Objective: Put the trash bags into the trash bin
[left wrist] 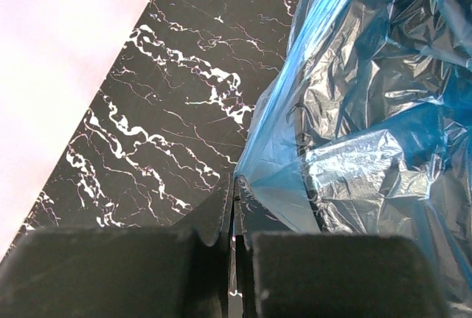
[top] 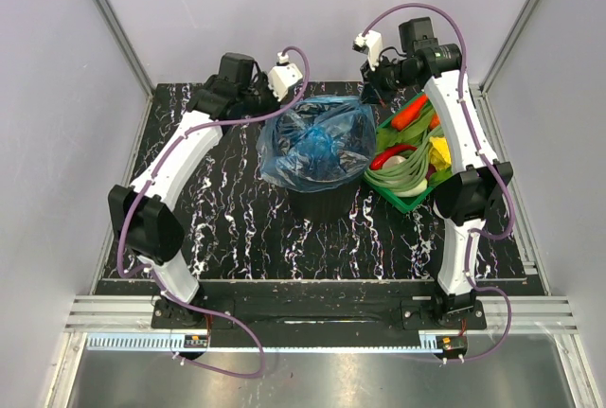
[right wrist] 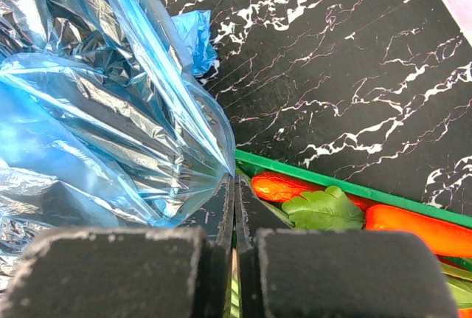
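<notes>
The trash bag [top: 317, 143] lies bunched over the trash bin [top: 318, 207] mid-way along the desk [top: 227, 228], toward its far edge, with left jaws and right jaws each pinching its film at opposite sides, so stuffing seems under way and next likely calls for pushing the film down inside before letting go.

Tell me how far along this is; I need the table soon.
Done: the trash bag sits bunched over the mouth of the trash bin. In hand: left gripper and right gripper, both shut, seem to pinch its edges. Left: pushing the film down inside.
</notes>
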